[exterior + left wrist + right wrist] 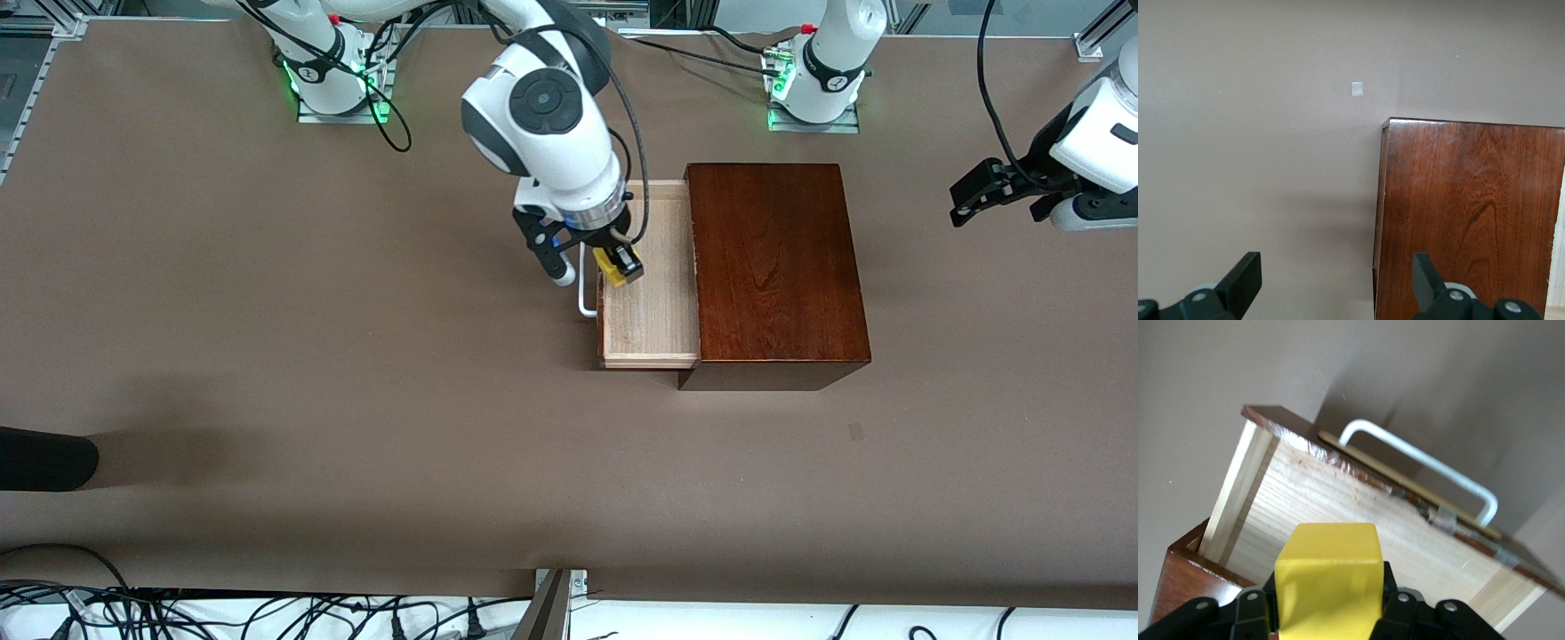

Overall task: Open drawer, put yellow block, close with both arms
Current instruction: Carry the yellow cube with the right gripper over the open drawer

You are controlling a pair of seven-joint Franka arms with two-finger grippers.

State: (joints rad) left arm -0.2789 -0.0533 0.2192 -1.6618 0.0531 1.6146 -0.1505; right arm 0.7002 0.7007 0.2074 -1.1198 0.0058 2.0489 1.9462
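Observation:
The drawer [653, 311] is pulled out of the dark reddish-brown wooden box [773, 267] toward the right arm's end of the table, its pale tray bare inside. Its white U-shaped handle [584, 298] sticks out from the dark front. My right gripper [615, 267] hangs over the drawer close to the handle, shut on the yellow block [613, 266]. In the right wrist view the yellow block [1328, 577] sits between the black fingers above the drawer's tray [1358, 520] and handle [1425, 463]. My left gripper [965, 200] waits open in the air at the left arm's end of the table.
The left wrist view shows the box's top [1471, 213] and brown table with a small pale mark [1357, 89]. A dark object [44, 458] lies at the table's edge toward the right arm's end. Cables [222, 613] run along the edge nearest the front camera.

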